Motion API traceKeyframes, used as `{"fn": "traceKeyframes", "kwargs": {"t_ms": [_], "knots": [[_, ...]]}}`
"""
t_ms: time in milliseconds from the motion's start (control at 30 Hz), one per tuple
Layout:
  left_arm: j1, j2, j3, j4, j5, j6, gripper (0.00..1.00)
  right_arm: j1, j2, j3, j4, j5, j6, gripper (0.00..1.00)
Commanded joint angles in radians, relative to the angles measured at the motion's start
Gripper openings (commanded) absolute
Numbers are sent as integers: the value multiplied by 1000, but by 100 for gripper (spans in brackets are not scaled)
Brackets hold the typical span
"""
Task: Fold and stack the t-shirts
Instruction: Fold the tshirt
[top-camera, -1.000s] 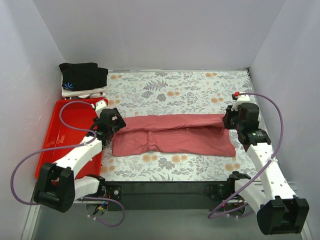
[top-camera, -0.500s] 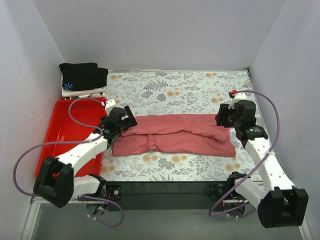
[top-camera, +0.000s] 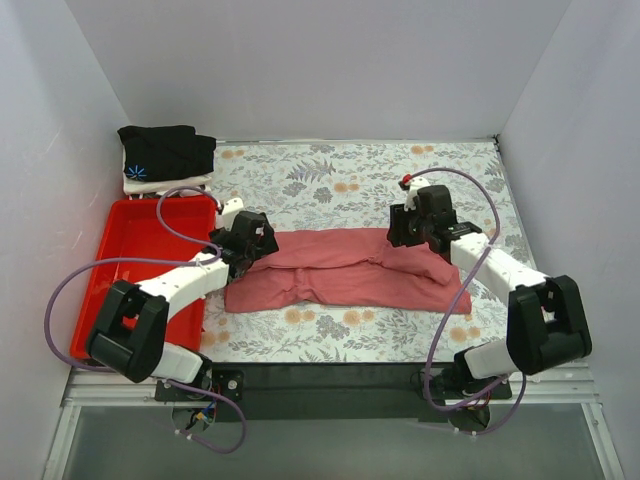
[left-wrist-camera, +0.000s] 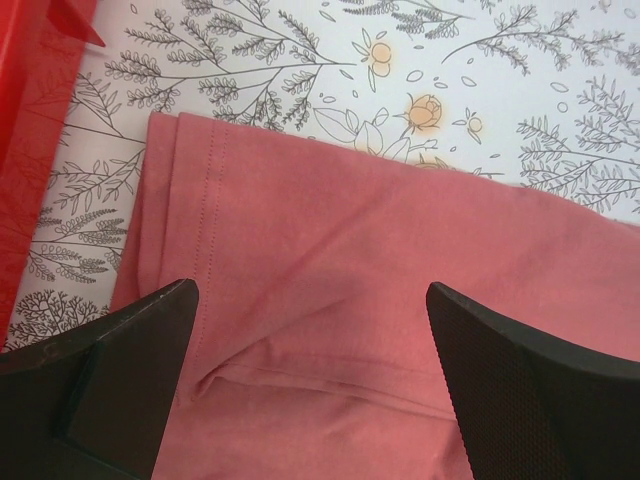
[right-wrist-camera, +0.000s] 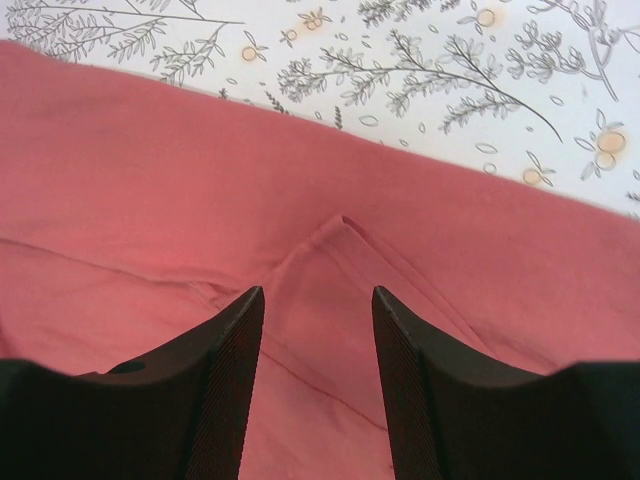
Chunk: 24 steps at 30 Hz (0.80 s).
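**Salmon shirt flat on bench, both jaws open over it**

Salmon shirt lies mid-bench, folded into a long band running left to right. Black shirt with a blue mark sits folded at the far left corner, on top of the white shirt; only the white edge shows. Red tray is at left, near the salmon shirt's left end, with a strip of bench between them.

Left arm reaches across the tray's right rim. Left jaws are spread wide above the shirt's left end, nothing in them. In the left wrist view the fingers stand at both sides, with the stitched hem and a crease of the shirt below them.

Right arm bends in from the right. Right jaws are about half open over the shirt's right part, gripping nothing. In the right wrist view a pointed fold lies in the gap between the fingers.

Cannot tell whether either set of tips touches the cloth.
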Motion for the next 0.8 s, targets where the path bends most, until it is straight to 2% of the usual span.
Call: {"fn": "traceKeyframes", "kwargs": {"t_ms": [0,167,600,700,767], "knots": [[-3,-57,-22,5,-42,7,90,18,66,53,75,37,-1,42],[-3,-42,-25,6,-49,12,90,27,163,95,81,89,-3,41],[-3,-42,-27,6,-56,21,90,46,315,142,134,87,0,38],[-3,-42,-27,6,-58,23,90,50,323,141,131,92,2,32],[-3,-45,-28,6,-58,23,90,50,318,135,127,95,3,24]]}}
